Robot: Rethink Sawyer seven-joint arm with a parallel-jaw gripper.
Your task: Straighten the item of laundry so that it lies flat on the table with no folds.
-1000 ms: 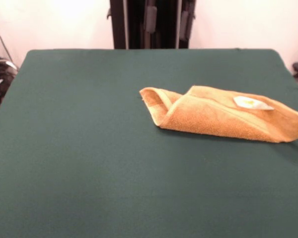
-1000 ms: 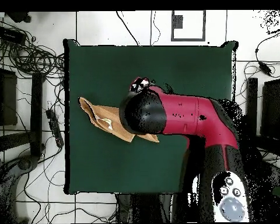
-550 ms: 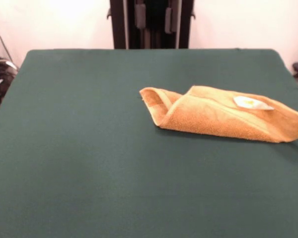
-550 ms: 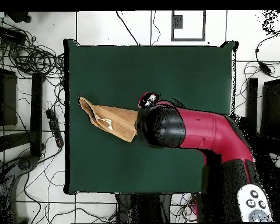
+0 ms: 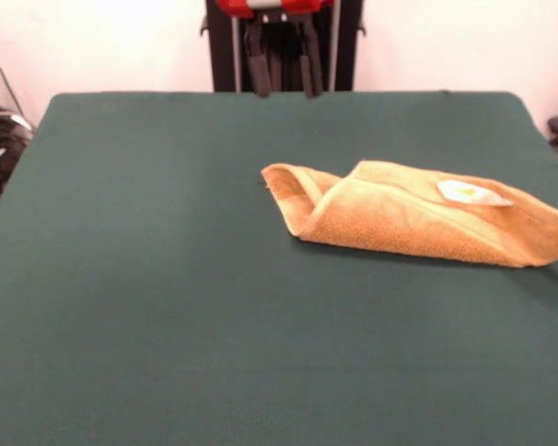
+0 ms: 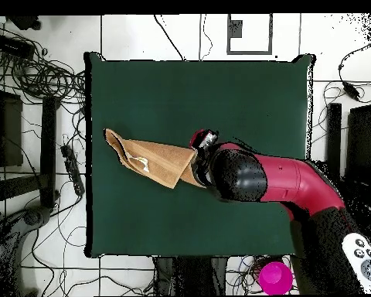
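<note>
Claw [image 5: 281,79] hangs high above the surface's [image 5: 149,279] middle, fingers apart, holding nothing. Towel [image 5: 418,223] lies folded over itself, white tag [image 5: 471,193] up.

From the front view I see my gripper [image 5: 281,88] at the top centre of the frame, two dark fingers [image 5: 259,65] hanging down with a clear gap between them, spread apart and holding nothing. Above them sits a strip of red housing. In the overhead view my red and black arm [image 6: 289,182] enters from the lower right and reaches toward the middle, its rounded black wrist [image 6: 236,174] leading.
</note>
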